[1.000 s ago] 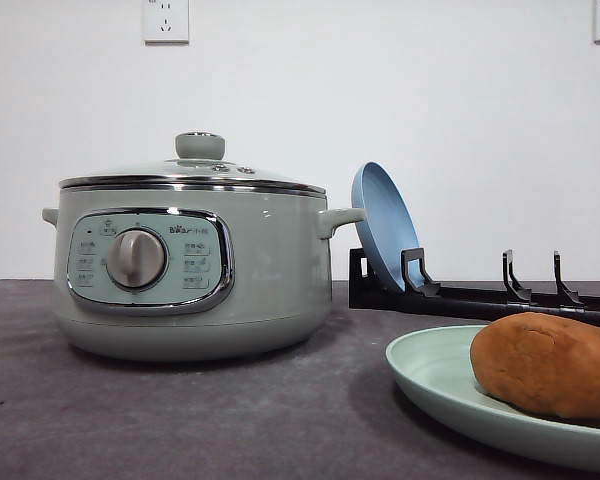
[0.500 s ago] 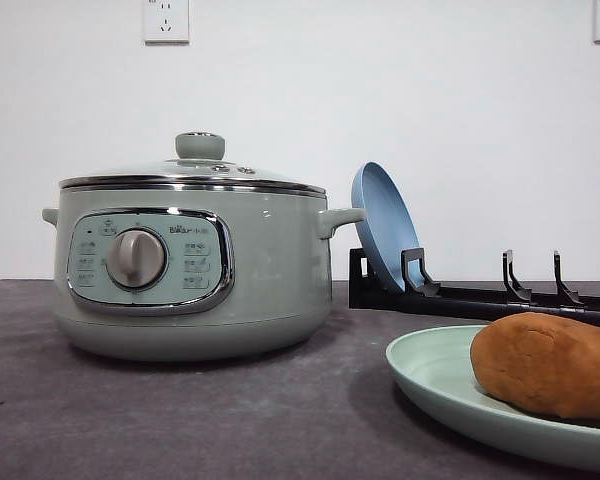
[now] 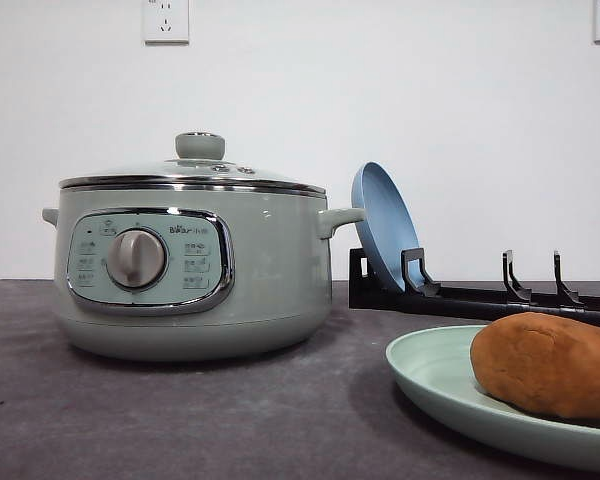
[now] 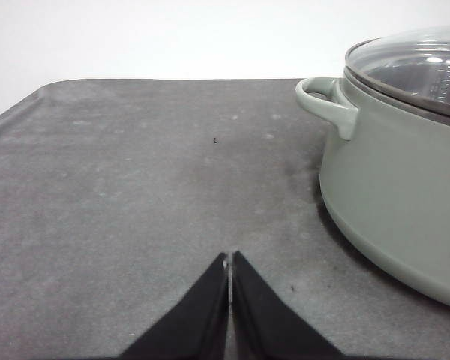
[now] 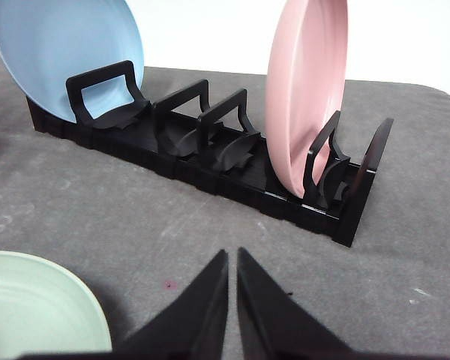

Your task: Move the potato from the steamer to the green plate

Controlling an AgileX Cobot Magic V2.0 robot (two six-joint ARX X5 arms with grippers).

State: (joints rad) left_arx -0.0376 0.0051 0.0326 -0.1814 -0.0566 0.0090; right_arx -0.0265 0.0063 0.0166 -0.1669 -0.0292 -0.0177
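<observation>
One potato lies on the green plate, nearest the viewer; it looks firm, fairly heavy and rough-skinned, best pinched across its short middle. Behind stands the lidded steamer. The left gripper and the right gripper are both pressed closed, holding nothing.

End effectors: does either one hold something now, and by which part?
Nothing is held. The left end effector and right end effector are shut and empty above the grey table.
</observation>
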